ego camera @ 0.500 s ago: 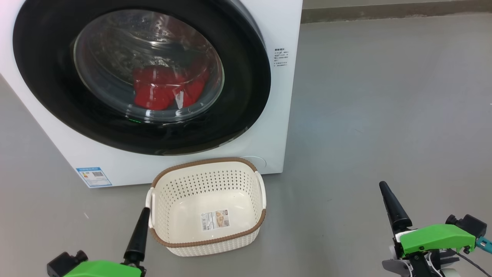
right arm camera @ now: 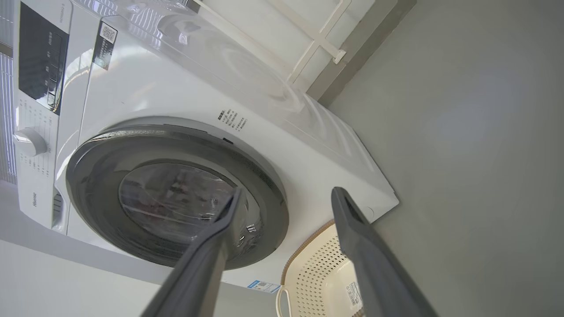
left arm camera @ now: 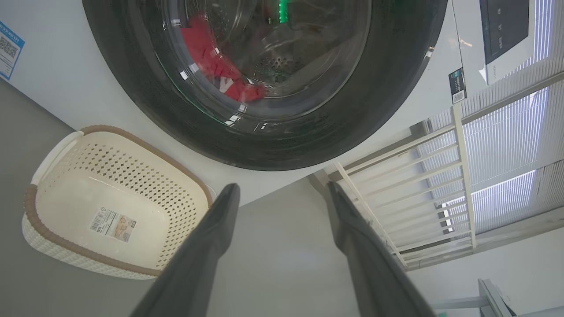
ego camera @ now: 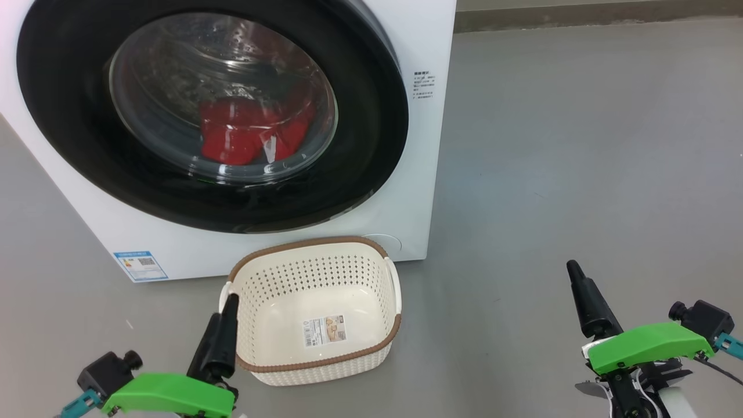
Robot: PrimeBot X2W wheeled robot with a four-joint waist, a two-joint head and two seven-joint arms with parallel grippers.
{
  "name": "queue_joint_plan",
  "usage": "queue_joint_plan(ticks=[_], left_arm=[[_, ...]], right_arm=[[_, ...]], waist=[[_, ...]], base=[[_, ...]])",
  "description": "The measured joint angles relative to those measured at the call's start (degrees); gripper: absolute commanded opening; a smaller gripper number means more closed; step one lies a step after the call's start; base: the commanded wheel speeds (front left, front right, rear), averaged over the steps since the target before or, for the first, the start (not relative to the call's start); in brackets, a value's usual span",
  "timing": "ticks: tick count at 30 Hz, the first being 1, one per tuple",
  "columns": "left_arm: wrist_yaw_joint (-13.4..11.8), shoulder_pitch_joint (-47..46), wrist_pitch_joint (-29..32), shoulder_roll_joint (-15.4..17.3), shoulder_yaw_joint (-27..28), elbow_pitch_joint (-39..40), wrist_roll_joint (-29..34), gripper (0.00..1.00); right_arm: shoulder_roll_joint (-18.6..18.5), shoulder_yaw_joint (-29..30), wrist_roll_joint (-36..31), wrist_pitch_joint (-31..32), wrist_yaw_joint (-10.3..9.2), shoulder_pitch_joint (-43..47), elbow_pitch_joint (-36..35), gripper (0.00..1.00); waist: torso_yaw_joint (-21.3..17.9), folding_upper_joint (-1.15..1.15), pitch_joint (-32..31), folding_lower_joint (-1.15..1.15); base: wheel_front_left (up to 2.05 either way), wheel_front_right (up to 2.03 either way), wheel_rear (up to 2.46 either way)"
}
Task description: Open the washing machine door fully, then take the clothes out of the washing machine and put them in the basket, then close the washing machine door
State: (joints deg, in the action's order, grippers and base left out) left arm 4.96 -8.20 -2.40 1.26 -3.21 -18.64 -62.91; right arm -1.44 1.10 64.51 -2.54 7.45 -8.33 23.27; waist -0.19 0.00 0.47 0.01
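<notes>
The white washing machine (ego camera: pixel 424 35) fills the upper left of the head view. Its door (ego camera: pixel 371 145), with a wide black rim, lies shut against the front. Red clothes (ego camera: pixel 244 133) show through the glass, low in the drum. The cream basket (ego camera: pixel 313 244) stands empty on the floor right before the machine. My left gripper (ego camera: pixel 231 302) hovers beside the basket's left handle, and the left wrist view shows its fingers (left arm camera: pixel 211 246) spread open on nothing. My right gripper (ego camera: pixel 574 268) hangs over bare floor to the basket's right, open and empty in its own view (right arm camera: pixel 287 191).
Grey floor (ego camera: pixel 580 145) stretches wide to the right of the machine, up to a skirting at the far wall. A blue label (ego camera: pixel 141 265) marks the machine's lower left corner. A white railing (left arm camera: pixel 396 176) and blinds stand beyond the machine. The control knob (right arm camera: pixel 28 141) sits above the door.
Both grippers have risen a little in the head view; the left one has drawn closer to the basket's left handle. The door, clothes and basket have stayed put.
</notes>
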Motion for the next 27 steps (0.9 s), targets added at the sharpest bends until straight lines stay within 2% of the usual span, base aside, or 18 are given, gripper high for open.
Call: queue_joint_plan(ticks=[15, 27], left_arm=[[-2.5, -2.5, -2.5, 0.0, -2.0, -0.1, 13.3, 1.00], [-3.6, -5.1, -4.4, 0.2, -3.9, -2.6, 20.4, 1.00]], right_arm=[[-0.1, -0.3, -14.3, -2.4, 0.00, -2.5, 0.5, 1.00], [-0.2, -0.1, -24.6, -4.1, 0.00, -4.2, 1.2, 1.00]], waist=[[-0.1, 0.00, 0.2, 0.00], [-0.3, 0.00, 0.0, 0.00]], base=[[0.00, 0.00, 0.00], [0.00, 0.00, 0.00]])
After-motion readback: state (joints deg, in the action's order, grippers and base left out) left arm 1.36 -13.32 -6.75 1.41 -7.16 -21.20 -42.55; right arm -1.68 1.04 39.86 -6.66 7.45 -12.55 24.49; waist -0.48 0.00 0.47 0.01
